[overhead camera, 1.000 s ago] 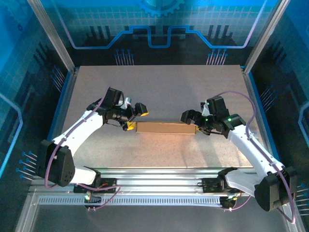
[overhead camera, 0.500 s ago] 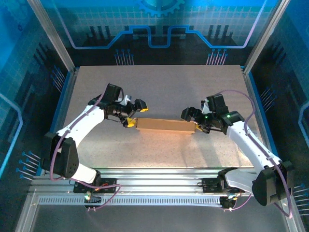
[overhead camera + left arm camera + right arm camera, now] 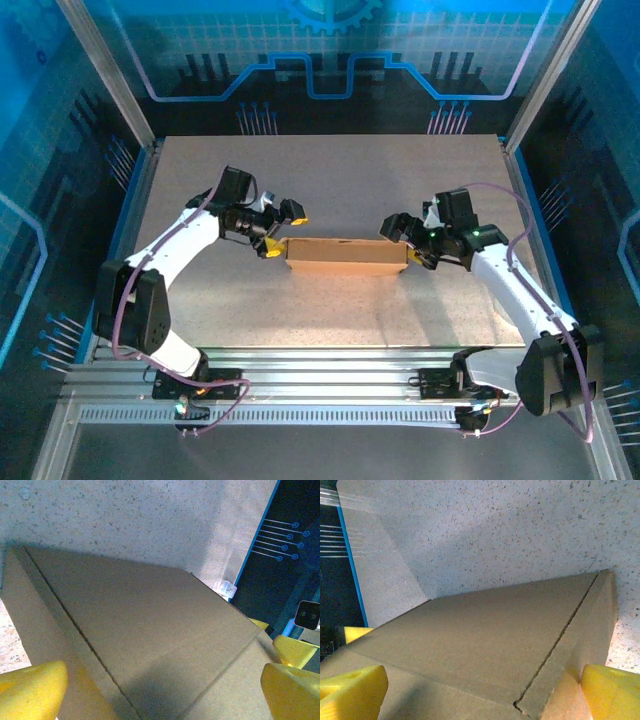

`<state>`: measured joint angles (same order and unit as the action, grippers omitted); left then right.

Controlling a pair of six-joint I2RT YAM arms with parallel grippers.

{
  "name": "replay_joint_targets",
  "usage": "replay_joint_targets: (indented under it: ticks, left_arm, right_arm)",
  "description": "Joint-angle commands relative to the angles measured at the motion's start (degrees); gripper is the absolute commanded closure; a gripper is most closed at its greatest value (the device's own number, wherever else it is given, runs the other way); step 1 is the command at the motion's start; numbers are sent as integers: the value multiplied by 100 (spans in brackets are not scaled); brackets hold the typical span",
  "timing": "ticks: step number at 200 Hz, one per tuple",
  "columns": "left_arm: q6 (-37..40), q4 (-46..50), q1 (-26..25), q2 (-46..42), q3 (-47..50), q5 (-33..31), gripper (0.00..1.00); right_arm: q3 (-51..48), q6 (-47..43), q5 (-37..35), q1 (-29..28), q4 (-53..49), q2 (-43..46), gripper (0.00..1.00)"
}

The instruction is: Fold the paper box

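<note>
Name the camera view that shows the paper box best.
Top external. The paper box shows whole there, a flat brown carton held up above the table. The left and right wrist views each give a close-up of part of its top panel with a seam line, cropped at the frame edge.

Left wrist view: the paper box [image 3: 150,630] runs off the bottom edge — yellow fingertips [image 3: 30,690] cropped too.

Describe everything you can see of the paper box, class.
The paper box is plain brown cardboard, closed into a flat, long rectangular carton with a seam line showing on its top face. It is held up above the speckled table, about mid-table. The open left hand and right hand straddle its ends.
</note>
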<state>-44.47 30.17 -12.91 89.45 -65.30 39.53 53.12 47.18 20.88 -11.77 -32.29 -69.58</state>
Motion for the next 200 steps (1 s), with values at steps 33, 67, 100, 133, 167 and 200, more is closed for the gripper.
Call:
replay_joint_targets:
  ticks: [33, 67, 100, 133, 167, 200]
  left_arm:
    - [-27, 257, 130, 209, -255, 266, 1]
    - [-75, 187, 139, 248, -271, 243, 1]
    - [-88, 138, 139, 297, -290, 242, 1]
    - [-64, 122, 174, 387, -367, 205, 1]
    - [100, 188, 286, 553, -575, 113, 1]
    - [340, 250, 350, 635, -800, 2, 1]
  right_arm:
    - [226, -2, 306, 372, 66, -106, 0]
    - [207, 19, 399, 483, 166, -150, 0]
    - [181, 12, 361, 486, 249, -196, 0]
    - [228, -112, 258, 517, 285, -322, 0]
    - [271, -429, 105, 553, 463, -299, 0]
    - [351, -896, 32, 714, 522, -155, 0]
